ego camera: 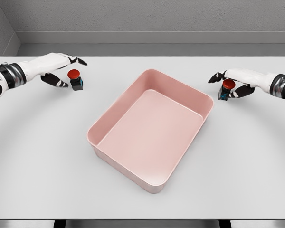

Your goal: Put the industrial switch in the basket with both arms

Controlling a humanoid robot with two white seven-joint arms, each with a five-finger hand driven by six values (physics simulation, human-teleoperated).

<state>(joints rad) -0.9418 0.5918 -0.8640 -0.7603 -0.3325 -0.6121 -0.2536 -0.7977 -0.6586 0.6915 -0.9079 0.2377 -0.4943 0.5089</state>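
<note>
**Two switches, two hands, one pink basket**

There are two switches on the white table (47,156), one to each side of a single pink basket (206,108). Each switch is a small dark block with a round red button on top.

The left switch (75,79) stands upright on the table, well apart from the basket's left side. The left hand (57,66) reaches in from the left edge and sits just beside and partly above this switch. Its fingers (78,60) are stretched out over the red button, and the thumb hangs lower on the near side. The hand is open and has hold of nothing; a narrow gap shows between it and the switch.

The right switch (226,89) stands near the basket's right corner, outside it. The right hand (237,81) comes in from the right edge and is still open around this switch, fingers reaching past the red button on its far side and thumb below and beside the dark body. Whether the hand is actually touching the switch cannot be told from this view.

The basket is a shallow rectangular tub, turned at an angle in the middle of the table. Neither switch is inside it.
</note>
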